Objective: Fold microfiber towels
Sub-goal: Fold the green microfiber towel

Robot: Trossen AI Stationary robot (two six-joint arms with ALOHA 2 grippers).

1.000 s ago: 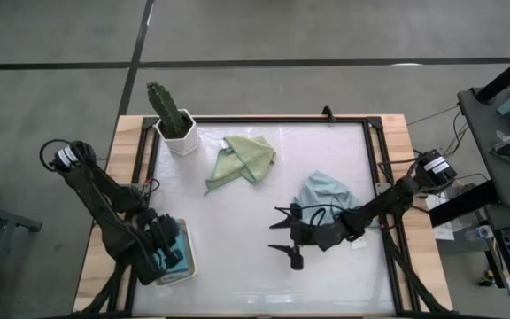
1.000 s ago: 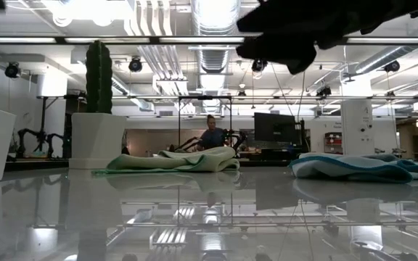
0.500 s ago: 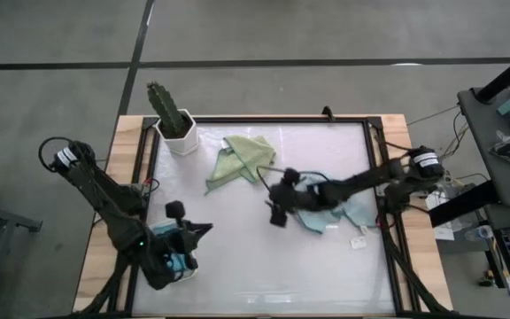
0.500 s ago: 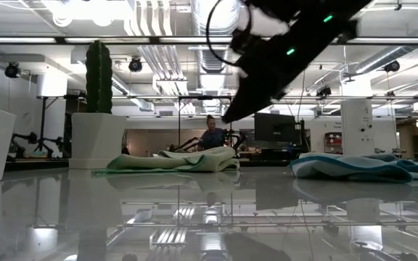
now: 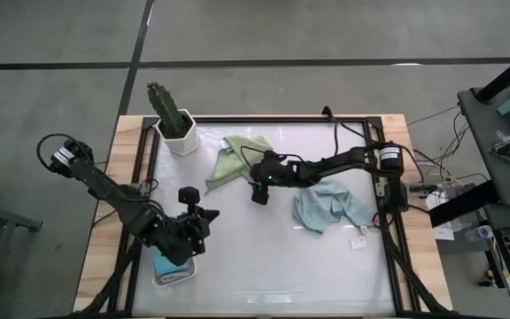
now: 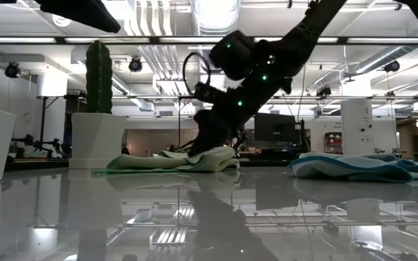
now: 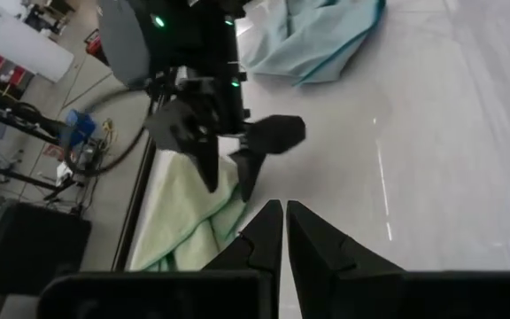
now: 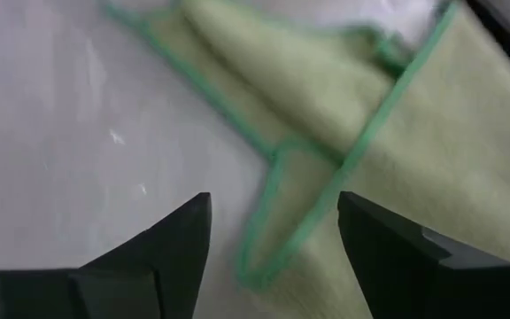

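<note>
Two loose towels: green, blue (crumpled); more in the white tray.

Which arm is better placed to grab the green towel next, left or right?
Right. The right gripper hangs open at the sage green towel edge, fingers straddling its hem in the wrist view. The left gripper is shut, farther off near the white tray.

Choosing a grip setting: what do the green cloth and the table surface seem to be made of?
The sage green towel looks like soft, matte microfiber or similar fabric: it lies in limp folds, with a darker green stitched edge. The table looks hard, smooth and glossy, perhaps white laminate or acrylic: it mirrors the ceiling lights and the towels. The right gripper hovers open over the towel's edge.
</note>
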